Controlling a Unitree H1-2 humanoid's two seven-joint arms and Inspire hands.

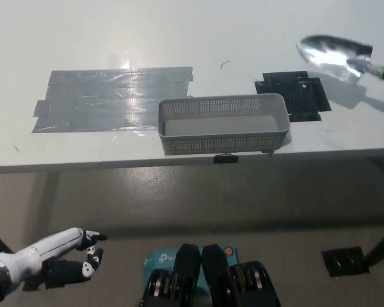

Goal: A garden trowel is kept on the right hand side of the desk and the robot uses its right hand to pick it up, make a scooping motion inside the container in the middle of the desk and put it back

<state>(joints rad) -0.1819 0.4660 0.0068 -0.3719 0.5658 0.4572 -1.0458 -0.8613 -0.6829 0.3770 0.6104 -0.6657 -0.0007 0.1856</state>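
Observation:
The garden trowel (338, 55) has a shiny metal blade and a green-and-black handle that runs off the picture's right edge. It hangs above the table's far right, casting a shadow on the white top. My black right hand is outside the picture, so its hold on the handle is hidden. The grey mesh container (224, 123) stands empty at the middle of the desk's front edge, to the left of and nearer than the trowel. My white left hand (61, 255) rests low at the lower left, below the table, fingers loosely apart and holding nothing.
A black tape patch (292, 94) lies bare on the table just right of the container. A large grey tape patch (112, 98) covers the table's left part. The table's front edge (179, 161) runs across the picture. A small black plate (344, 262) lies on the floor at lower right.

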